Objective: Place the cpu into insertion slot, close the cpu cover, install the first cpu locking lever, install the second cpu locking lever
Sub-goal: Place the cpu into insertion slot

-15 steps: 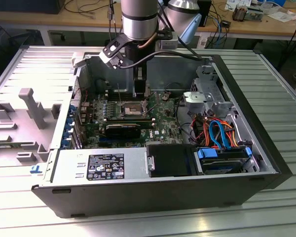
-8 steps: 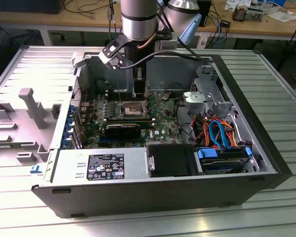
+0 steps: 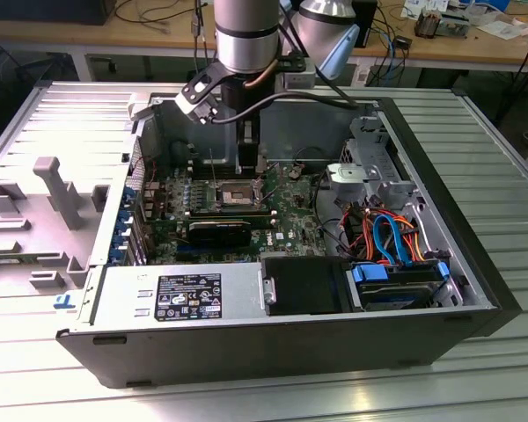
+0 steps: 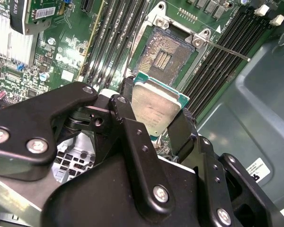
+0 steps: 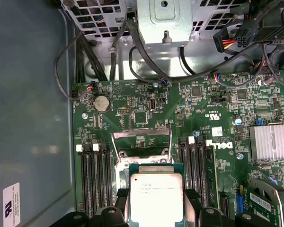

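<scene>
Silver-grey cpu (image 4: 155,108) is pinched at two opposite edges by the black pincer (image 4: 156,116), with its metal top facing the camera in both wrist views and a green rim showing round it. In the first wrist view the cpu (image 5: 156,191) sits between the pincer (image 5: 156,204) fingers (image 5: 193,201). Cpu is not seated: the insertion slot (image 4: 163,59) lies bare, its dark centre with gold contacts exposed inside a silver rim, and the cpu is held just off the slot edge nearest the pincer, apart from it. Cpu cover (image 5: 142,134) is swung up open on the slot's side away from the pincer, with green board visible through its window. One thin locking lever (image 4: 227,49) sticks out over the long black memory slots (image 4: 217,71) beside the slot. In the exterior view the arm comes down into the open computer case (image 3: 246,343), with the pincer (image 3: 249,163) right over the insertion slot (image 3: 232,192). The slot is on the green motherboard (image 3: 290,189), toward the case's far wall. Grey power supply (image 3: 176,294) runs along the case's near wall, and blue and orange cables (image 3: 392,233) bunch toward the near corner on the exterior view's right. Case lies on a ribbed metal tabletop (image 3: 502,176). Ribbed silver heatsink (image 5: 270,142) and a coin battery (image 5: 102,102) sit on the board, well apart from the slot.
</scene>
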`<state>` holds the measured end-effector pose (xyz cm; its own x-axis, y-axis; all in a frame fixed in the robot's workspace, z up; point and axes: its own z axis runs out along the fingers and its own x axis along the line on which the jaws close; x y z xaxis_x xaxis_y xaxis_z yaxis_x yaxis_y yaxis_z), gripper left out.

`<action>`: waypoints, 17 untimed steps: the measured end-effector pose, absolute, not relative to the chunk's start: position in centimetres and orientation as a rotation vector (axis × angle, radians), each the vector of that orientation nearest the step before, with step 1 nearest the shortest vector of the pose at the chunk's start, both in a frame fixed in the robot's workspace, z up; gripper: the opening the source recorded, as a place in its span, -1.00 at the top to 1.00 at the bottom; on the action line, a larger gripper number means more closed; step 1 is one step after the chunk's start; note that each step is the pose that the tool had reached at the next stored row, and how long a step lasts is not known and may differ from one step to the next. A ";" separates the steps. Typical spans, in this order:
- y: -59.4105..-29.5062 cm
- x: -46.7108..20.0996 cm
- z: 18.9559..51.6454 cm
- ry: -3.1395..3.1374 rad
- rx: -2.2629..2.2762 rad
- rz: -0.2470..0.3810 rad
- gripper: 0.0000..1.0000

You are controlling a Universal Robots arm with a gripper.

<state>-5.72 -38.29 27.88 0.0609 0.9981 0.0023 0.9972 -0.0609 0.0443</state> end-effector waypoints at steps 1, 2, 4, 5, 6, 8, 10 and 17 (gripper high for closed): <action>-38.3 -5.7 27.9 2.132 2.265 0.050 -0.08; -38.3 -5.7 27.8 2.131 2.265 0.050 -0.08; -38.3 -5.8 27.8 2.131 2.265 0.050 -0.08; -38.3 -5.8 27.8 2.131 2.265 0.050 -0.08; -38.3 -5.8 27.8 2.132 2.266 0.050 -0.08; -38.3 -6.0 27.6 2.132 2.265 0.050 -0.08; -38.3 -6.0 27.6 2.131 2.265 0.050 -0.08; -38.3 -6.1 27.3 2.132 2.265 0.050 -0.08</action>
